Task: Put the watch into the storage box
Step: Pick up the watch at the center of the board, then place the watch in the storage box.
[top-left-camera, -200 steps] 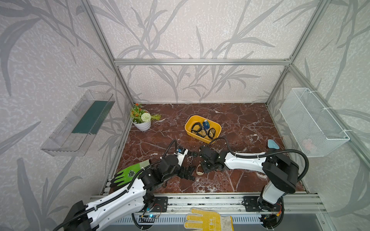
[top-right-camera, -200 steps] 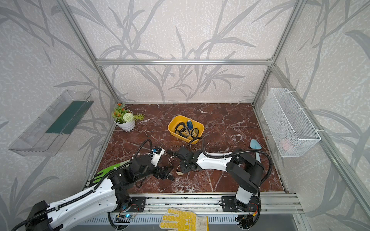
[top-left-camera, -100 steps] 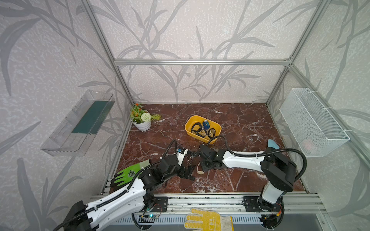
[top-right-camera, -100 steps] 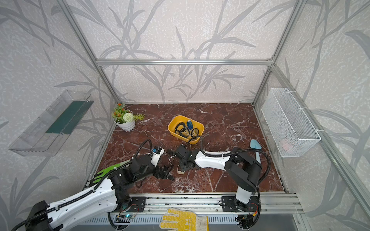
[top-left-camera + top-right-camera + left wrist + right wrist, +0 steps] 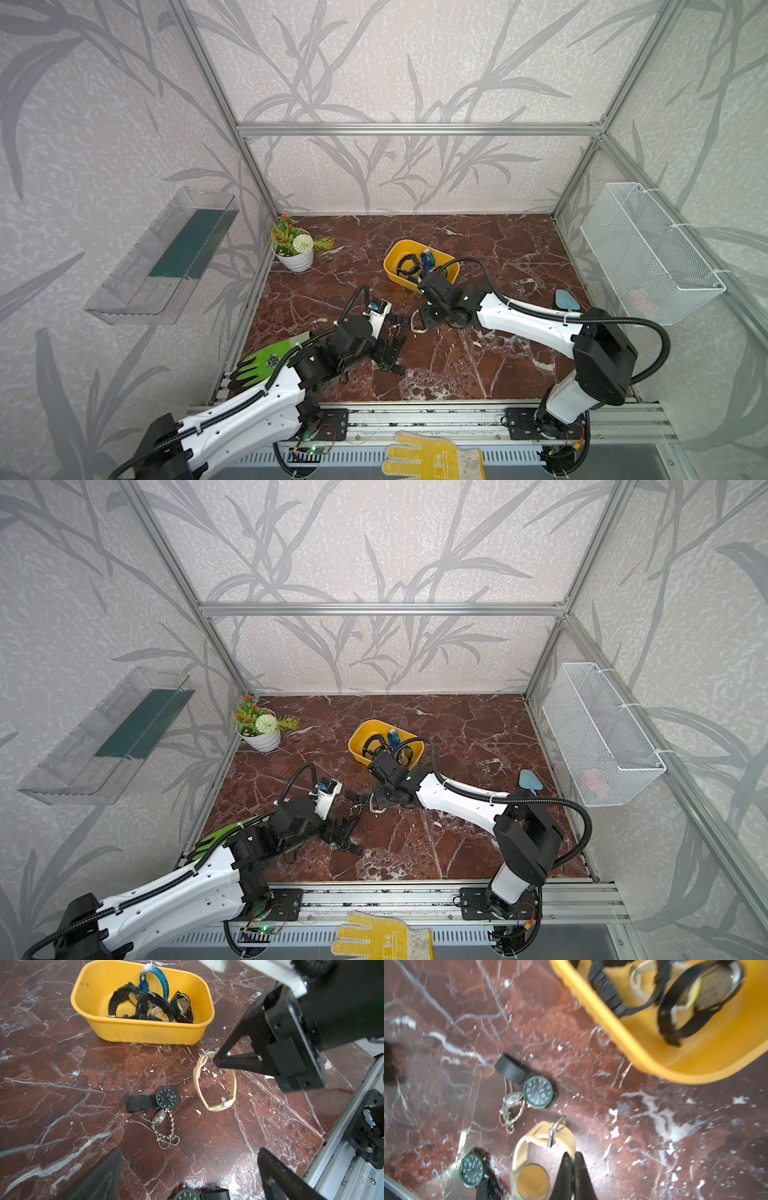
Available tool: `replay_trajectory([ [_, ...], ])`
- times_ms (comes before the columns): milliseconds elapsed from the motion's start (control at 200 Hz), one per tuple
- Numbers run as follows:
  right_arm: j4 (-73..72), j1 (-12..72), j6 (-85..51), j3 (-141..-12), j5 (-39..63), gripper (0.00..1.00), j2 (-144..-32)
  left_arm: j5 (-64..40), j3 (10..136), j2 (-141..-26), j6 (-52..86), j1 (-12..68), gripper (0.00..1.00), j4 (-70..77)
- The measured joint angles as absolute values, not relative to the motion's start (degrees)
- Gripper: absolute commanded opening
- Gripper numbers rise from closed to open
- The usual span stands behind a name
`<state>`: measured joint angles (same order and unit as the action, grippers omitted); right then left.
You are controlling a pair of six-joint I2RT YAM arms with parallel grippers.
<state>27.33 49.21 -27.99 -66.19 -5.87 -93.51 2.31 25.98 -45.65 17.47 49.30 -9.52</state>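
The right gripper [image 5: 572, 1160] pinches the beige watch [image 5: 532, 1181] by its strap, the yellow box [image 5: 145, 1032] just beyond it; the left gripper [image 5: 189, 1153] gapes wide, a black watch [image 5: 167, 1098] lying before its jaws.

Floor [image 5: 62, 1068] between box [image 5: 145, 1032] and black watch [image 5: 166, 1098]: open. Box: watches [image 5: 153, 1007] spread across the middle; only narrow ends bare.

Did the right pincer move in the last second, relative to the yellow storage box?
Yes. The right pincer, shut on the beige watch, went toward the storage box. In both top views its wrist now overlaps the box's near rim; before, a gap showed between.
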Motion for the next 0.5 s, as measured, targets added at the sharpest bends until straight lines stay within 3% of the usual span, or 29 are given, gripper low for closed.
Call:
replay_trajectory([
  [290,27.46,39.92,-22.74,-77.45,-3.42,0.0,-95.9,3.55,27.75,-47.97,15.49,49.3,0.99,-9.52],
  [500,26.72,35.29,-20.75,-85.36,-1.43,0.0,-103.42,4.95,28.01,-47.99,14.98,49.3,0.99,-9.54],
])
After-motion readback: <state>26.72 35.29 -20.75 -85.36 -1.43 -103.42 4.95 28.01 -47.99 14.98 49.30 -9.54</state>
